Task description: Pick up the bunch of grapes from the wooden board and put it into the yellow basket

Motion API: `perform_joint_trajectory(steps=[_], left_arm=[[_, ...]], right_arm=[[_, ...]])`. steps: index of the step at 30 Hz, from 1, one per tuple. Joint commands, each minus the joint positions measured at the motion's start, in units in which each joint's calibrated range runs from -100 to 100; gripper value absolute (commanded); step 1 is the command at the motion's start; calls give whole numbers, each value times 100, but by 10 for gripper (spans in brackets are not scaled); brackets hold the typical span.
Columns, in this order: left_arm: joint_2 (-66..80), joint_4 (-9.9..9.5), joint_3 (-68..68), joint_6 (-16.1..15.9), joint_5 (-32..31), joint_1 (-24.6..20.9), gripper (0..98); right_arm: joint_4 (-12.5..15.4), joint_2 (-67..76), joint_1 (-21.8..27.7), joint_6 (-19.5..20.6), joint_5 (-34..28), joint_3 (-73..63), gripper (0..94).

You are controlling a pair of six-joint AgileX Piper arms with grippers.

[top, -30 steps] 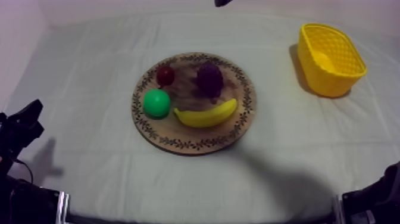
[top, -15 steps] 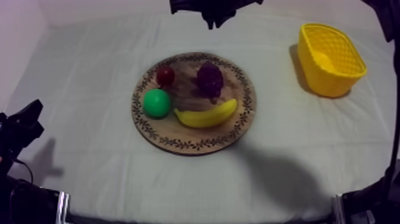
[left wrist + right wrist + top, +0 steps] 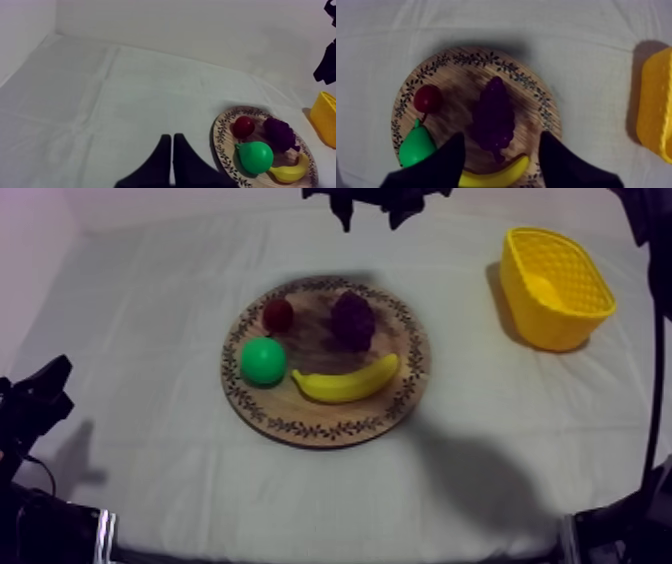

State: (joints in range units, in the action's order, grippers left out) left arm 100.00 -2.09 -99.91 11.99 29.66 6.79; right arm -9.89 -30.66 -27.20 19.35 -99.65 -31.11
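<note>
Right wrist view has the right pincer (image 3: 501, 142) spread apart over the dark purple bunch of toy grapes (image 3: 493, 112), probably light, knobbly, stiff, best squeezed across its broad middle.

Table (image 3: 150, 338): board (image 3: 300, 429), yellow basket (image 3: 548, 323)

Black left arm (image 3: 35, 403) and right arm (image 3: 650, 213) — matte, angular, with tapering black jaws

The yellow basket (image 3: 656, 105) is cut off by the right wrist view's edge; the right tool (image 3: 501, 135) covers parts of the banana (image 3: 496, 177) and the pear (image 3: 416, 147).
</note>
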Motion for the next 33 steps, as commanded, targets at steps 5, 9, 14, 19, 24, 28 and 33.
perform_joint_trajectory(steps=[5, 9, 14, 19, 24, 28, 33], left_arm=[[0, 1, 2, 0, 0, -2, 1], [0, 1, 2, 0, 0, -2, 1], [0, 1, 2, 0, 0, -2, 1], [0, 1, 2, 0, 0, -2, 1], [0, 1, 2, 0, 0, -2, 1], [0, 1, 2, 0, 0, -2, 1], [0, 1, 2, 0, 0, -2, 1]], right_arm=[[154, 8, -11, -40, 78, 118, 603], [187, 7, -30, -37, 226, 346, 625], [240, -67, -29, -77, 461, 653, 633], [297, -285, -24, -169, 667, 845, 651], [341, -534, -3, -248, 936, 1022, 663], [383, -744, 30, -276, 1085, 1068, 664], [425, -1005, 69, -316, 1395, 1093, 663]])
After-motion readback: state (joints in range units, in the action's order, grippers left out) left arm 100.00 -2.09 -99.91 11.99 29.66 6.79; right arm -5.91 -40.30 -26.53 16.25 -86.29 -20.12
